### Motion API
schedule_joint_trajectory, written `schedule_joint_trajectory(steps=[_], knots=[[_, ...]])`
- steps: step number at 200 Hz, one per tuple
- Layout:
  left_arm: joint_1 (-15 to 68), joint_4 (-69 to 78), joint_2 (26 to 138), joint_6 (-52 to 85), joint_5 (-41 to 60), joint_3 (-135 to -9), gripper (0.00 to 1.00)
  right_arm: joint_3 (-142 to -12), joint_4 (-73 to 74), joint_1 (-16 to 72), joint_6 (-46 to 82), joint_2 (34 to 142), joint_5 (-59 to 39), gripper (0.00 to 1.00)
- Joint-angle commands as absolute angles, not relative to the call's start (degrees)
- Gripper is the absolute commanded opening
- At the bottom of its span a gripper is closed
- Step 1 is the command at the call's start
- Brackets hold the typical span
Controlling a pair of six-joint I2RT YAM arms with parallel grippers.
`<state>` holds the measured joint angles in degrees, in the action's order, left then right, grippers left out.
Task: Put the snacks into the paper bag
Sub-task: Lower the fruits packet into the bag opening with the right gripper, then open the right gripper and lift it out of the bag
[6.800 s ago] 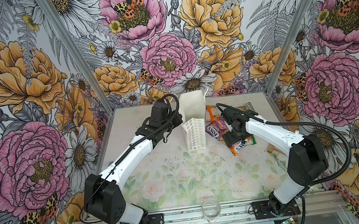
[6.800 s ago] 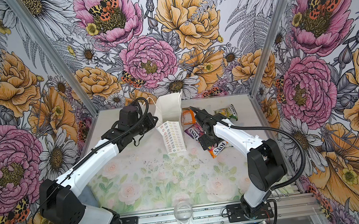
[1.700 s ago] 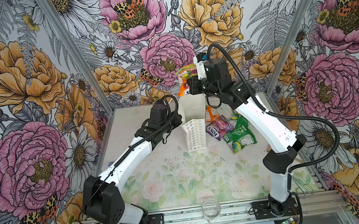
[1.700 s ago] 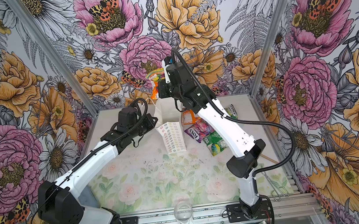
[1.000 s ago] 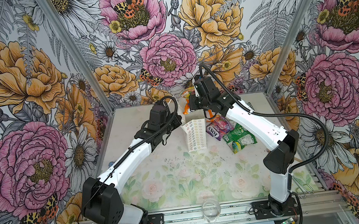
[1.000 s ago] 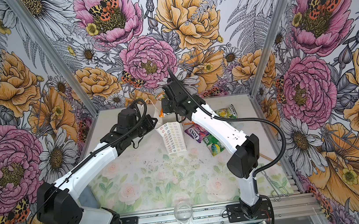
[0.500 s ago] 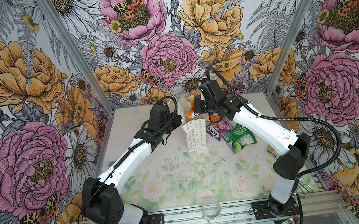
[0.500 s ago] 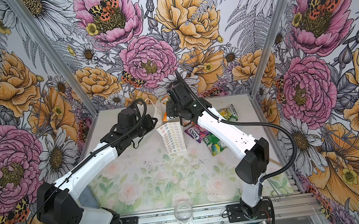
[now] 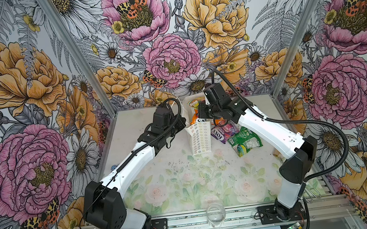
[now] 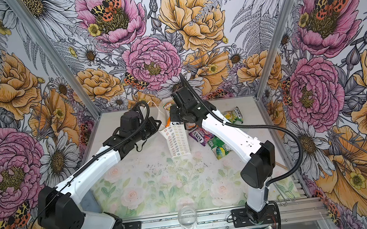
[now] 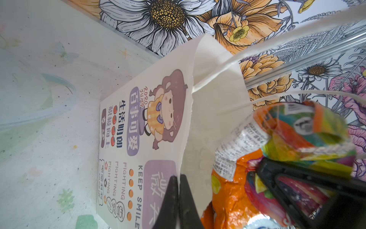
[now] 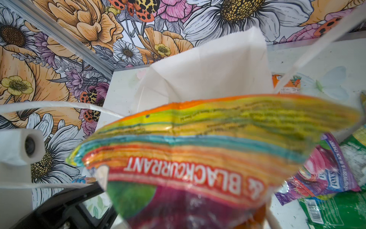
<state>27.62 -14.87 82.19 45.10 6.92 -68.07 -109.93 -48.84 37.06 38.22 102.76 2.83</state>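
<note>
The white paper bag (image 9: 200, 137) (image 10: 177, 141) stands at the back middle of the table, mouth open. My left gripper (image 9: 183, 121) (image 11: 177, 176) is shut on the bag's rim, pinching the paper (image 11: 158, 126). My right gripper (image 9: 201, 112) (image 10: 172, 114) is shut on a rainbow-striped blackcurrant snack packet (image 12: 198, 148) (image 11: 297, 130), which hangs in the bag's mouth. The packet hides this gripper's fingertips in the right wrist view. Orange foil (image 9: 193, 118) shows just below it; I cannot tell if it is the same packet. Purple FOX'S (image 9: 223, 132) and green (image 9: 245, 141) packets lie right of the bag.
A yellow-green packet (image 10: 233, 114) lies behind my right arm, and an orange one (image 12: 287, 85) lies beyond the bag. A clear glass (image 9: 215, 214) stands at the front edge. A wooden stick (image 10: 281, 165) and a wire clip (image 10: 285, 195) lie at the right edge.
My right gripper has come down from high over the bag and brought the packet into its mouth. In the last half second it shifted only slightly. The left gripper has kept still on the rim.
</note>
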Motion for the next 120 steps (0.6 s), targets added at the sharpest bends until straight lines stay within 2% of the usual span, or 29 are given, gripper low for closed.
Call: schedule_joint_trajectory(steps=[1, 57, 97, 120], knots=[[27.9, -13.3, 81.6, 45.5, 7.2, -67.7, 0.02, -110.7, -48.9, 37.3, 39.4, 100.4, 2.0, 0.00], [27.9, -13.7, 81.2, 45.4, 6.8, -67.7, 0.02, -111.4, -51.4, 37.3, 40.9, 100.3, 1.1, 0.04], [27.7, -13.7, 81.4, 45.4, 6.8, -67.9, 0.02, -111.5, -52.0, 37.3, 41.1, 100.3, 1.2, 0.19], [27.8, -13.7, 81.7, 45.4, 6.9, -68.1, 0.02, -111.7, -52.1, 37.3, 41.2, 100.5, 0.9, 0.24]])
